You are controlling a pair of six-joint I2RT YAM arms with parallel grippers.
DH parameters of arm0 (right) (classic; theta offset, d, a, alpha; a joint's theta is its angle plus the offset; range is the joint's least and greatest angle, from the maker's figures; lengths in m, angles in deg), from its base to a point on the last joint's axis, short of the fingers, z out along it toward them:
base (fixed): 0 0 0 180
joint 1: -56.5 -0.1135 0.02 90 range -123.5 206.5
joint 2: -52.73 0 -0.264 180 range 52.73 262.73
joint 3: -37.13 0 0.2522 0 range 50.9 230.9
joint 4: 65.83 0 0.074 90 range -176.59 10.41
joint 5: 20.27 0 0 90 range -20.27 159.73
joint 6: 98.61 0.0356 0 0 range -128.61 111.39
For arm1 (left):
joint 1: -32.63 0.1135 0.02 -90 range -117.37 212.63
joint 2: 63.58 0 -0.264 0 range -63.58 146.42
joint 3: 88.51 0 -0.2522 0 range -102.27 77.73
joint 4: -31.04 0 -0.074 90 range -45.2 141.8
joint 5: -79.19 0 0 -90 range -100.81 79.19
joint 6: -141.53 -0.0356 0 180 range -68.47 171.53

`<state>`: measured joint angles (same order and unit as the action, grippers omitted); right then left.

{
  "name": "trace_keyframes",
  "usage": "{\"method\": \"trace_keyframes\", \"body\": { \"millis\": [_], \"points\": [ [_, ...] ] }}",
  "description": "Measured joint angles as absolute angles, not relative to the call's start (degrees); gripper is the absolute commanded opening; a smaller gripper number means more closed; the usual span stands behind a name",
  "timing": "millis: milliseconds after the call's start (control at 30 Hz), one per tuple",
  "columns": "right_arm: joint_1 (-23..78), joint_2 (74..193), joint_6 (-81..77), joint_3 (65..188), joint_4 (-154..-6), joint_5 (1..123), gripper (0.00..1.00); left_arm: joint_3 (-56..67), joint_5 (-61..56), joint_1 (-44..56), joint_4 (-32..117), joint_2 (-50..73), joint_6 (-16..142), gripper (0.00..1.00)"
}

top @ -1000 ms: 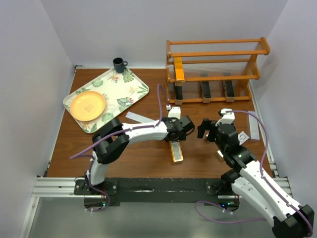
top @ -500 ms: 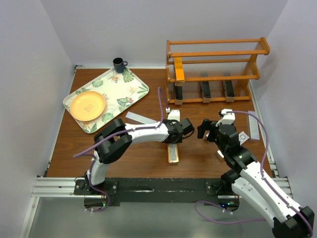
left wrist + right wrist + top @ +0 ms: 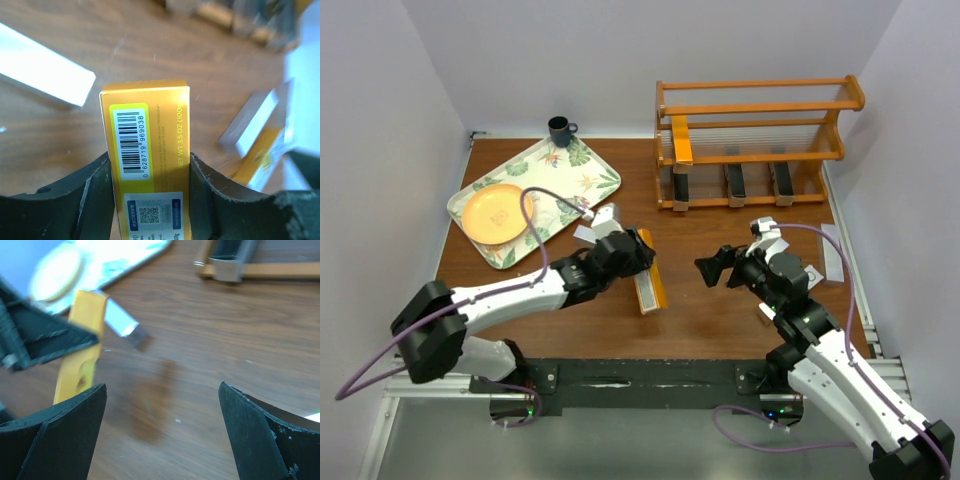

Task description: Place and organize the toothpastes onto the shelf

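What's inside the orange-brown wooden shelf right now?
In the shelf, three black cardboard boxes stand spaced along the bottom tier; one orange-yellow cardboard box stands above the leftmost. Thin rails cover parts of them.

Bright, even light; blurred wrist views

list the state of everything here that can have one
left gripper, shut on orange box
orange box, held, not yet shelved
right gripper, open, empty
shelf, upright, partly filled
black boxes, three in the bottom tier
silver box, lying flat, unshelved
mug, upright
plate, empty, on tray
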<state>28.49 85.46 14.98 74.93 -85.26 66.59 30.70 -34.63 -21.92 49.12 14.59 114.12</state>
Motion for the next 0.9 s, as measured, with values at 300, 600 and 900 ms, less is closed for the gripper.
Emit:
{"method": "trace_keyframes", "body": {
  "millis": [300,600,900],
  "points": [
    [27.6,89.4,20.0,73.0,-72.7,52.1,0.98,41.2,-33.6,-18.7,35.6,6.4,118.5,0.4],
    [15.2,94.1,21.9,72.9,-67.3,54.0,0.98,42.9,-33.6,-18.7,27.8,4.0,121.7,0.4],
    [7.8,99.0,21.9,72.9,-64.0,62.9,0.97,44.7,-33.6,-18.7,24.2,3.3,124.5,0.39]
  ]
}}
